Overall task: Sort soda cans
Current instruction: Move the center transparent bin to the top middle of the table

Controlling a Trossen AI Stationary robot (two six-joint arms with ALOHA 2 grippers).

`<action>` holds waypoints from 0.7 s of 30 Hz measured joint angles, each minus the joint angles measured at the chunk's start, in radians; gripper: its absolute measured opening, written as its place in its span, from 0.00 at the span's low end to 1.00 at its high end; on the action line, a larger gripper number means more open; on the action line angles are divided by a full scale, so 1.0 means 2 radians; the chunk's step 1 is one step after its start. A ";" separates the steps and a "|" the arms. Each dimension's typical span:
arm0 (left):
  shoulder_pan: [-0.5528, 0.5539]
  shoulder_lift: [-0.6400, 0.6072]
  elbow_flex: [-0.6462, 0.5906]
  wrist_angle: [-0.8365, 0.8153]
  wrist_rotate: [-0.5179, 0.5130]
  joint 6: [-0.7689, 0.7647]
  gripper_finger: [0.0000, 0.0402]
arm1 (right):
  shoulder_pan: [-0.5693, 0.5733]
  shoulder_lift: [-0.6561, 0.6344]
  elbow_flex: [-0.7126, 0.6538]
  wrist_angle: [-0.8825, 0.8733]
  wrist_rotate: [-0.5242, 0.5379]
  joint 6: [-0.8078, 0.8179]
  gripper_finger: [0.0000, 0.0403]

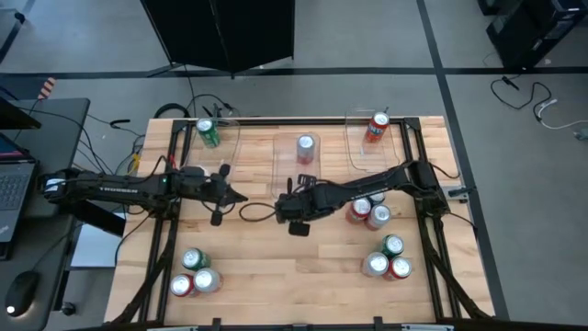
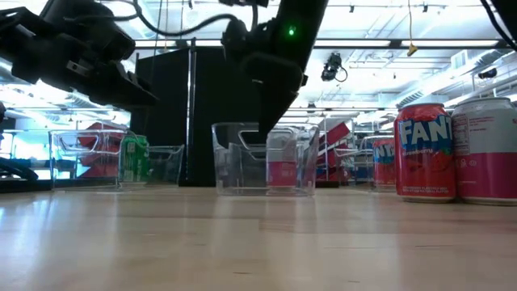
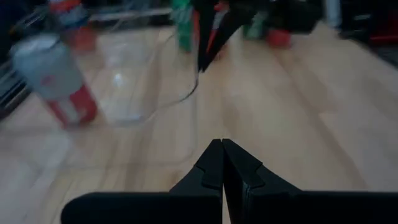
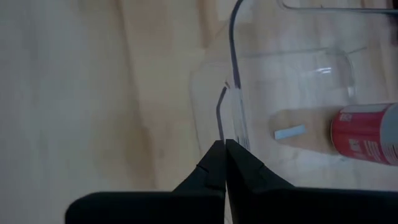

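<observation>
We are sorting cans by color, and we have made a start. Three clear bins sit along the far edge of the bench (image 1: 303, 276). The left bin (image 1: 219, 140) has one green can (image 1: 209, 134) in it. The middle bin (image 1: 299, 158) has one white can (image 1: 305, 149) with a pink band. The right bin (image 1: 372, 138) has one red can (image 1: 377, 128). We think each bin is there for one color, so each first can shows where its friends should go.

The other cans are not sorted yet. Three stand close together near the front left corner (image 1: 195, 274), green, white and red. Three more stand near the front right corner (image 1: 387, 260). A few more stand by the right edge (image 1: 367, 211), partly hidden under our right arm.

Our left gripper (image 1: 241, 198) is over the middle of the bench, a bit to the left. Its fingers are pressed tight together and hold nothing. Our right gripper (image 1: 281, 209) is near the middle too, just in front of the middle bin. Its fingers are also pinched together with nothing in them. From its own camera we see the bin's clear wall right past the fingertips.

Both hands are free, so we think the next job is to open one and go get another can.
</observation>
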 joint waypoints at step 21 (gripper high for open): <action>-0.020 0.008 0.163 -0.399 -0.085 -0.225 0.01 | -0.020 0.000 0.000 0.000 0.002 -0.022 0.00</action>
